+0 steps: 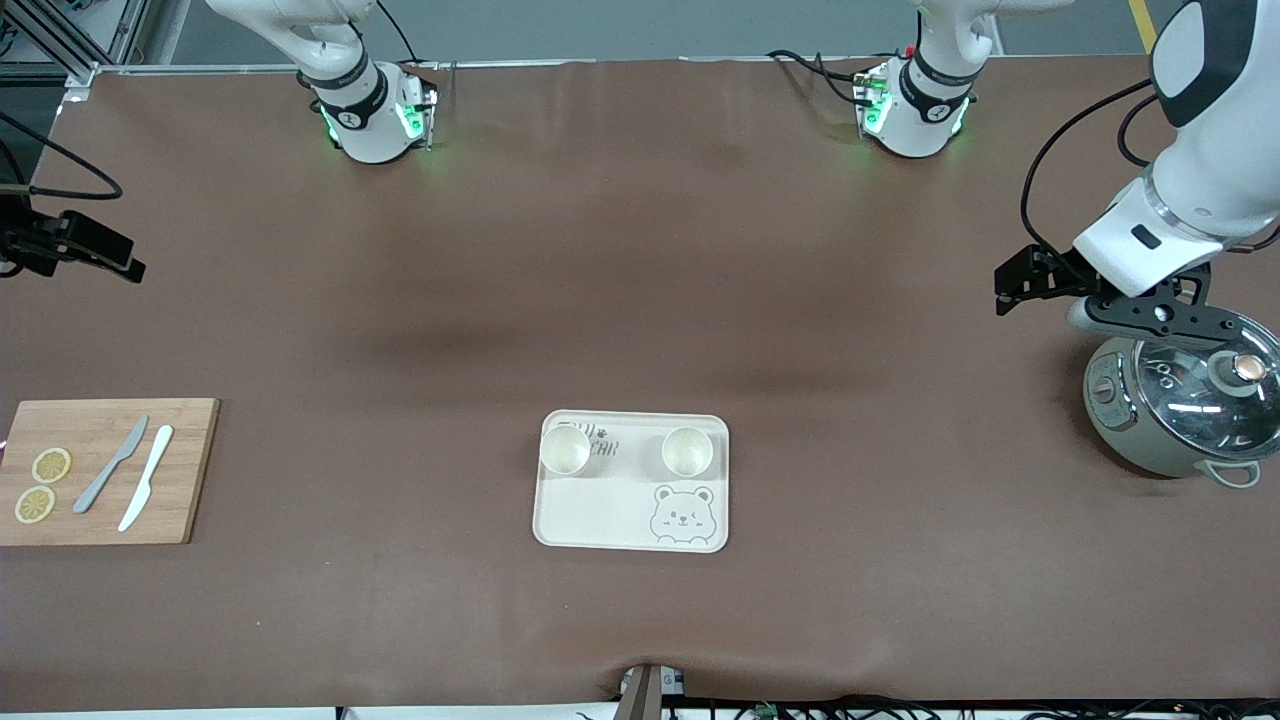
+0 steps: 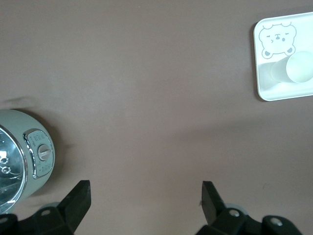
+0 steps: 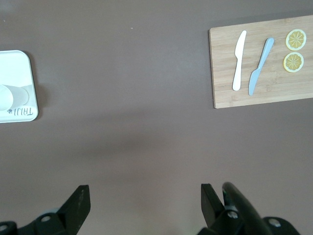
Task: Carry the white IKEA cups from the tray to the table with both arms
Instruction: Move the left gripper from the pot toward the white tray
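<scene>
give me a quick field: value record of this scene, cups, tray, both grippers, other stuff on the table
cups: two white cups, upright on the tray, apart, on its half farther from the front camera
tray: cream bear-print tray, mid-table
left gripper: jaws open, empty, over bare table beside the rice cooker
right gripper: jaws open, empty, over bare table between tray and cutting board
board: two knives, two lemon slices
</scene>
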{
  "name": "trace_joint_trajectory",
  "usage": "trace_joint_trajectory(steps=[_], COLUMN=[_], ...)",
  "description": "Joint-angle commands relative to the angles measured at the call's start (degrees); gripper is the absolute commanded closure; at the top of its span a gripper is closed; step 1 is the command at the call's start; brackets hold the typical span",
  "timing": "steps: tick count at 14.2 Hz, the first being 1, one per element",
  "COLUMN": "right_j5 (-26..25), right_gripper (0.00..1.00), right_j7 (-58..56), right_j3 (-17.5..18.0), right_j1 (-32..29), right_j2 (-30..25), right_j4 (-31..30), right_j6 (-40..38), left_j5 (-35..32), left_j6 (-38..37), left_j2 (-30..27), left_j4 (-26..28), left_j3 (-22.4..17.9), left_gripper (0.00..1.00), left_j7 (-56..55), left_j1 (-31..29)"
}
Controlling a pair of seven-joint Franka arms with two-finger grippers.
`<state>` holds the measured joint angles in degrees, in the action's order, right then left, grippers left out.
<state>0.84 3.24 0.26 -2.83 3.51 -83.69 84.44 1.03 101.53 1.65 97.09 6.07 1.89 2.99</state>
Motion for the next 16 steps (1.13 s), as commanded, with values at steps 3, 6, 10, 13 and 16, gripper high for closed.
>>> trace_joint_trajectory(steps=[3,6,10,13,16], right_j5=[-0.1,-1.0,-1.2,-1.1,-1.3], right_gripper=[0.00,0.00,0.00,0.00,0.00], right_j7=[-0.5,-0.5,-0.5,-0.5,-0.5], right_j3=[0.5,0.5,0.4,0.4,0.4], right_j1=[-1.0,-0.7,-1.0,-1.3,-1.1], right_j2=[1.4,1.5,2.5,4.7,7.0], right_j4=[1.5,1.4,1.3,1.3,1.4], right_j6=[0.2,0.4,0.4,0.8,1.1], left_j5=[-1.5,-1.4,-1.6,-5.1,-6.5], left_j6=[-0.9,-0.5,-0.4,-0.2,-0.5], left_j2=[1.0,2.5,3.0,5.0,12.0], left_j4=[-3.2,-3.3,-3.7,-4.3,-11.6], left_j3=[1.0,3.2,4.6,5.1,5.4], left_gripper=[0.00,0.00,0.00,0.00,0.00], left_j7=[-1.0,-1.5,-7.1,-7.6,-9.3], left_j1=[0.1,-0.1,0.4,1.7,5.2])
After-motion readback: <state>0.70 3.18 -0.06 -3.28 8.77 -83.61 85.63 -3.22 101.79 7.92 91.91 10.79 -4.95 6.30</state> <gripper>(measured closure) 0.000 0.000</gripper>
